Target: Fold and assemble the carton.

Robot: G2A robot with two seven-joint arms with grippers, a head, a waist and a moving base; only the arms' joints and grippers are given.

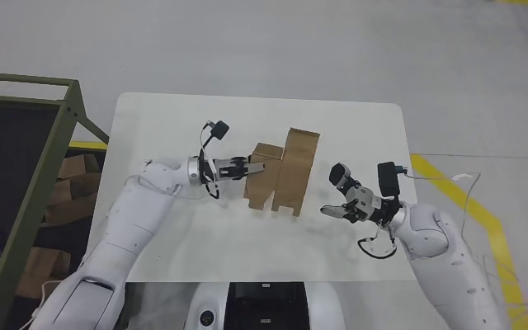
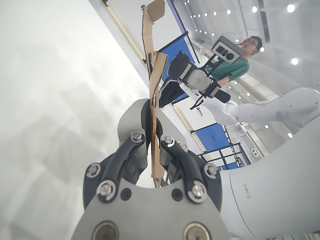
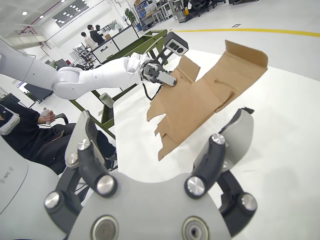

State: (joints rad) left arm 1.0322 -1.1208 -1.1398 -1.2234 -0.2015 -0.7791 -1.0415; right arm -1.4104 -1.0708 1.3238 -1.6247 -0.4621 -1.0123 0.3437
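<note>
A flat brown cardboard carton point(image 1: 280, 171) is held up above the middle of the white table point(image 1: 247, 124), its flaps unfolded. My left gripper point(image 1: 252, 167) is shut on the carton's left edge; in the left wrist view the carton point(image 2: 153, 86) runs edge-on between the closed fingers point(image 2: 155, 116). My right gripper point(image 1: 338, 211) hangs open a short way to the right of the carton, touching nothing. In the right wrist view the carton point(image 3: 200, 93) lies beyond the spread fingers point(image 3: 86, 126), with the left gripper point(image 3: 170, 79) pinching its far side.
A green metal rack point(image 1: 41, 157) holding stacked cardboard stands off the table's left side. The table's near edge point(image 1: 247, 279) runs below both grippers in the top view. A seated person point(image 3: 32, 131) is beyond the table edge in the right wrist view.
</note>
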